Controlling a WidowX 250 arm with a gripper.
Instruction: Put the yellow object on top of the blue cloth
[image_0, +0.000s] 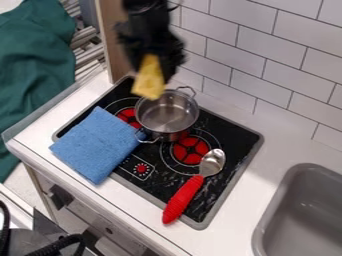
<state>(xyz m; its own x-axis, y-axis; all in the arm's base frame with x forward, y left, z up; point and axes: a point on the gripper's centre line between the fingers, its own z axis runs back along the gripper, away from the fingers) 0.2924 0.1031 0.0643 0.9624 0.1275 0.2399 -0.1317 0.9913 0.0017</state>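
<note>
In the camera view, I have the gripper (153, 65) clamped on the yellow object (149, 82). The object projects downward from between the fingertips, its lower end appearing beside the rim of the metal pot (167, 113). The blue cloth (100, 143) lies flat, partly on the stove (230, 135), below and to the left of my held object in the view.

There are two cloths, one blue cloth (100, 144) left of centre and one green cloth (33, 65) at upper left, one yellow object (149, 80) and one gripper (152, 61) towards the top, one pot (167, 114) and one stovetop (234, 134) around the centre, one spoon (192, 187) lower down, and one sink (304, 212) at lower right.
</note>
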